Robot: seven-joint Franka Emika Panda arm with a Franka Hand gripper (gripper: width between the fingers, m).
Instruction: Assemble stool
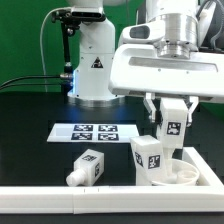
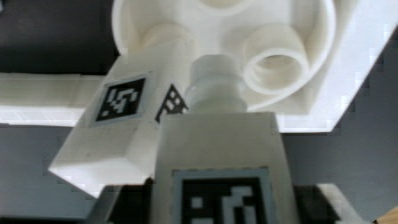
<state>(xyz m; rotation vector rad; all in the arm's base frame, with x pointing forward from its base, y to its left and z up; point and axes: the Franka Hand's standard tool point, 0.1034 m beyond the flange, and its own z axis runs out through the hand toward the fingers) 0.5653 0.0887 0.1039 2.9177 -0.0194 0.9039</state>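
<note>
Nearest in the exterior view, a low white rail (image 1: 100, 192) runs along the front of the black bench (image 1: 30, 140). Just behind it, a short chunky white plastic stool leg bearing a black-and-white square tag lies on its side; this loose leg (image 1: 88, 167) is well apart from the rest, toward the exterior view's left. Farther toward the exterior view's right, the round white plastic disc seat (image 1: 188, 172) of the stool rests flat on the bench in the rail's corner. A second tagged white leg, the standing leg (image 1: 148, 156), is upright at the seat's edge; whether it is fixed in cannot be told. Directly above the seat, the pincer (image 1: 170, 115) is closed on a third tagged white leg, one finger on each side. This held leg (image 1: 173, 128) hangs with its long axis clearly tilted, lower end just above the seat. In the wrist view, the held leg (image 2: 222, 150) points down at the seat (image 2: 196, 30), its rounded tip just beside an open round socket (image 2: 276, 70) and not centred over it, with the standing leg (image 2: 107, 120) close alongside. The coming move likely depends on lining that tip up with the socket. Beyond lie the marker board (image 1: 95, 132) and the white robot base (image 1: 95, 65).
</note>
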